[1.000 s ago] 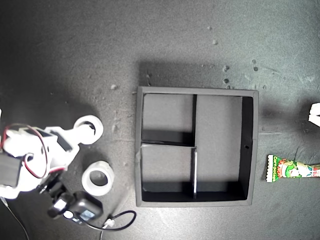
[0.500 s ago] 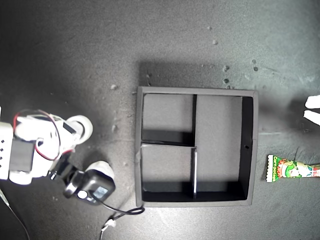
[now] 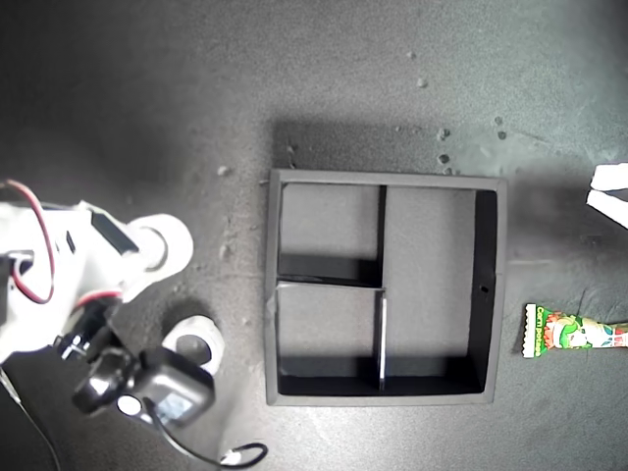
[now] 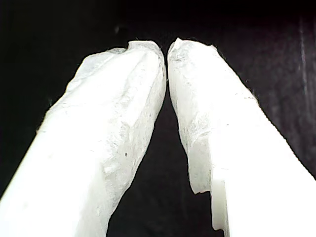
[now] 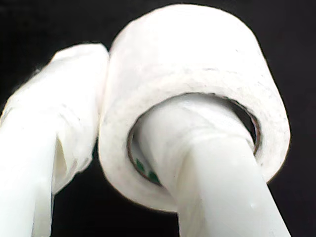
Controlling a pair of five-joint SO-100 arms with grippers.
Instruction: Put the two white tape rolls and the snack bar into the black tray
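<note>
My second gripper (image 5: 106,123) has its jaws clamped on one white tape roll (image 5: 197,89): one wrapped finger runs through the centre hole, the other presses the outer wall. The roll is a thick matte ring, slightly fuzzy at the rim, with a greenish tint inside the core. In the exterior view this roll (image 3: 162,245) sits at the arm's tip, near that view's left edge.

My first gripper (image 4: 165,52) has its jaws together, the two rough white padded tips almost meeting over dark surface, with nothing between them.

I count two rolls in all. The other tape roll (image 3: 196,337) lies flat on the counter (image 3: 147,98) just beside the arm's black camera housing, partly covered by it.

One black tray (image 3: 388,287) sits mid-counter: square, low-walled, with two small compartments and one long one, all bare.

One snack bar (image 3: 577,334), glossy green, white and red with a crimped end, lies on the counter off the tray's side toward the exterior view's right.
</note>
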